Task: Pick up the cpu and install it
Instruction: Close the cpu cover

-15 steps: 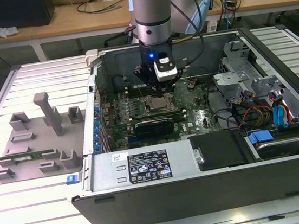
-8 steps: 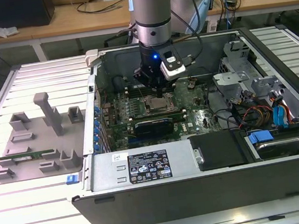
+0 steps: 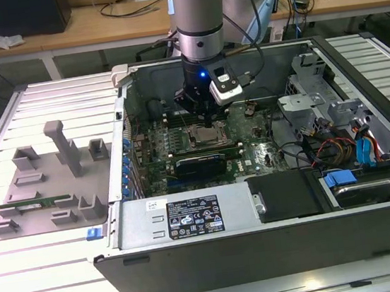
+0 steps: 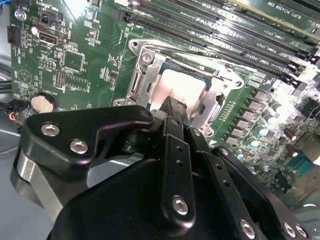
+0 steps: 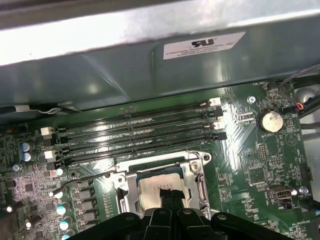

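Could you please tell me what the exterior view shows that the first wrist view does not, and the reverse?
Exterior view: the arm, the whole open computer case, and a grey fixture tray beside it carrying a green memory stick. First wrist view: the coin battery and a white label on its wall. Both: the gripper at the cpu, which lies in its socket on the motherboard.

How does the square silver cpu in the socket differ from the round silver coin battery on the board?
The pale silver cpu is square; the silver coin battery is round and smaller. The cpu lies in a metal-framed socket, partly hidden by the black gripper; the battery sits uncovered. Both are shiny metal, flat on the green motherboard.
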Robot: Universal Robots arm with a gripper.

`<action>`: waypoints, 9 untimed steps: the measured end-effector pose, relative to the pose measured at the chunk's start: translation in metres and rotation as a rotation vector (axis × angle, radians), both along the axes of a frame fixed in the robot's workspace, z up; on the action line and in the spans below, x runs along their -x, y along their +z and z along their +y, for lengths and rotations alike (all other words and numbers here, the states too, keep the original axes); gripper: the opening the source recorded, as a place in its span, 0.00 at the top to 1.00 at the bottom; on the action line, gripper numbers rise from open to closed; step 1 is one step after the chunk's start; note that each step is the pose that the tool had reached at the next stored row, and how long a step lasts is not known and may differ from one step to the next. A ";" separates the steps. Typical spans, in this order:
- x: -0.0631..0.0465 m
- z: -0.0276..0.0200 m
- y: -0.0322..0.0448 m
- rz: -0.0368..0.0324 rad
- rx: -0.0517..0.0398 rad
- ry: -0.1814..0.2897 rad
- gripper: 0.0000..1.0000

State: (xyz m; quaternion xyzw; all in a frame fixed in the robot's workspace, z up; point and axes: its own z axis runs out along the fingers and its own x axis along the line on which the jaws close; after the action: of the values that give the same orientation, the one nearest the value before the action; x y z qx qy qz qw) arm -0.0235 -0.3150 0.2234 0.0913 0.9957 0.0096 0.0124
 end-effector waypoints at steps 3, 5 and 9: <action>0.001 0.0000 -0.0024 0.0001 0.0002 0.013 0.89; 0.007 0.0000 -0.0034 0.0001 0.0001 0.022 0.89; 0.011 0.0000 -0.0054 0.0000 0.0000 0.024 0.89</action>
State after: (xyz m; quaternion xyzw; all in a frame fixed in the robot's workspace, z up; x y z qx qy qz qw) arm -0.0340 -0.3149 0.2180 0.0796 0.9967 0.0098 0.0123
